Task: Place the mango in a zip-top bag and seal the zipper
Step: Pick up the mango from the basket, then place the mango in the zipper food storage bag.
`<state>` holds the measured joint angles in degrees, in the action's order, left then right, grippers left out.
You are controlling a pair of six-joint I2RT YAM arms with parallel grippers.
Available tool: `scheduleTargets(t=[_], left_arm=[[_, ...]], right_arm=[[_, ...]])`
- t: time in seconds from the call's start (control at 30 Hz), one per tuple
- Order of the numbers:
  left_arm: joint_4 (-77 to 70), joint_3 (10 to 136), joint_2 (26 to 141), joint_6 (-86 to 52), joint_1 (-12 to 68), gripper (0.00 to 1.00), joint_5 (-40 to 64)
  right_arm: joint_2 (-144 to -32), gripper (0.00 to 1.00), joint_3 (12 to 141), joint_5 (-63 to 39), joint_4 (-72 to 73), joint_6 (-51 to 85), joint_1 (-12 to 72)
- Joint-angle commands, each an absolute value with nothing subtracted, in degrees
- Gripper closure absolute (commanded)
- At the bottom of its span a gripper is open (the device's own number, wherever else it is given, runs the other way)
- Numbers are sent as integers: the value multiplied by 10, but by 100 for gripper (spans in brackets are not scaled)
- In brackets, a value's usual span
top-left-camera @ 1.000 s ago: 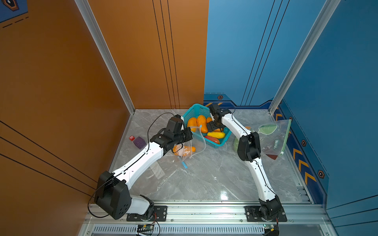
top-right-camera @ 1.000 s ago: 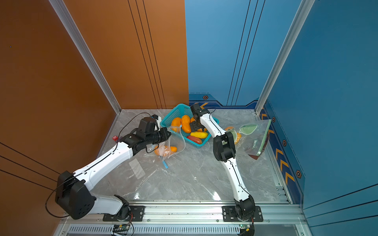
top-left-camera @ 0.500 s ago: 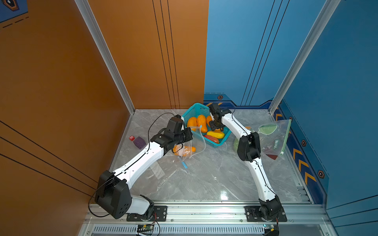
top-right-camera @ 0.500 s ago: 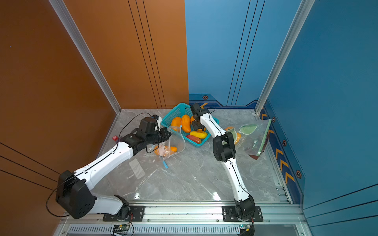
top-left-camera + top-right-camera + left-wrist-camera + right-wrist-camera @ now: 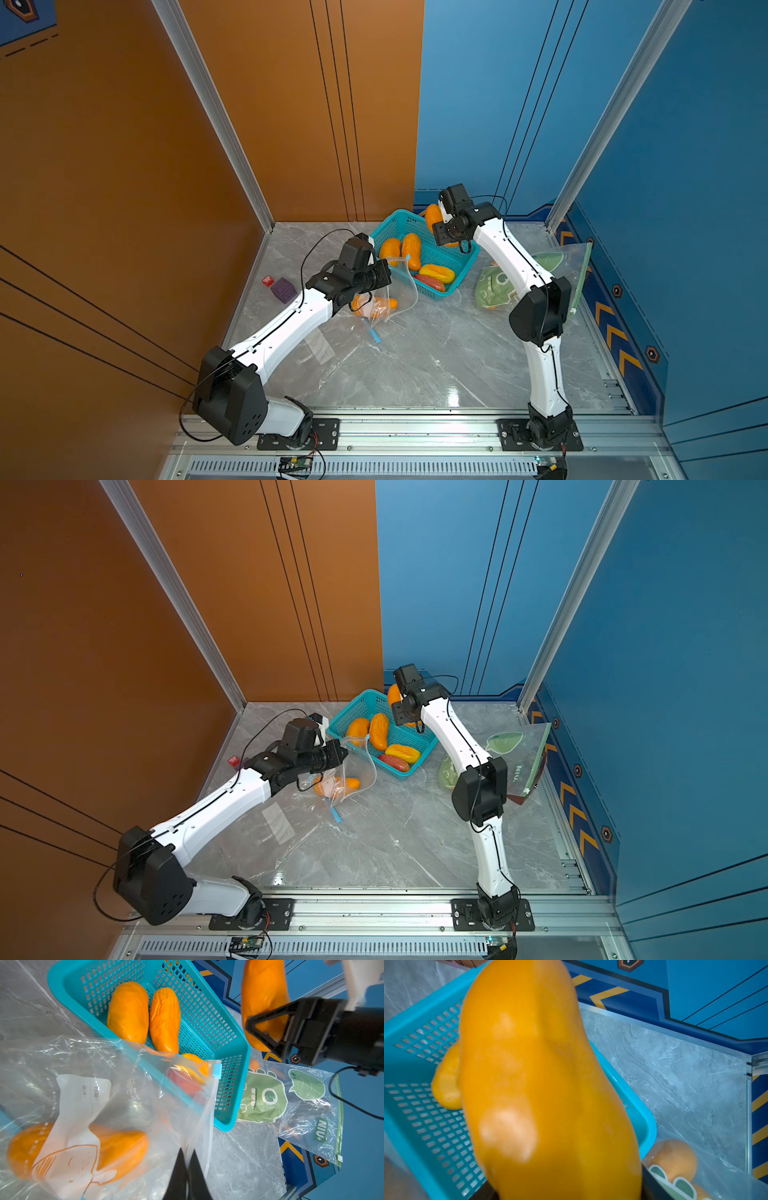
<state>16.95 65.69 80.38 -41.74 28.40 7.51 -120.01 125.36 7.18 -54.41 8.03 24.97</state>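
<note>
My right gripper (image 5: 437, 220) is shut on an orange mango (image 5: 432, 215) (image 5: 546, 1084) and holds it lifted over the far rim of the teal basket (image 5: 397, 219). From the left wrist view the mango (image 5: 264, 1001) sits between the black fingers (image 5: 268, 1030). My left gripper (image 5: 187, 1154) (image 5: 386, 270) is shut on the rim of the clear zip-top bag (image 5: 83, 1095) (image 5: 392, 291), holding it up beside the basket. The bag's blue slider (image 5: 217, 1069) is at its far end. Another mango (image 5: 120, 1147) lies inside the bag.
The basket (image 5: 62, 985) holds several more mangoes (image 5: 411, 249). A green-printed bag (image 5: 498, 282) with fruit in it lies to the right, under the right arm. A purple cube (image 5: 283, 289) and a small red block (image 5: 268, 280) sit at the left wall. A flat clear bag (image 5: 332, 357) lies nearer the front.
The right gripper has closed on a mango in the basket and lifted it up and back. The left gripper and the bag have stayed in place.
</note>
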Motion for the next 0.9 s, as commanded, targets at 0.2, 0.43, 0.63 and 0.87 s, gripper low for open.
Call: scheduleTargets(t=[0.2,0.43,0.63,0.87], left_arm=[[162,673,808,-395,282,100,75],[162,673,805,-384,284,100,73],[162,668,799,-374,289,100,73],[161,657,782,-358,310,100,75]], right_arm=[[-964,79,981,-52,-504,242,313],[-880,78,847,-114,-465,338,378],[-902,78,838,-143,-461,368,430],[-973,78,883,-174,-460,373,452]])
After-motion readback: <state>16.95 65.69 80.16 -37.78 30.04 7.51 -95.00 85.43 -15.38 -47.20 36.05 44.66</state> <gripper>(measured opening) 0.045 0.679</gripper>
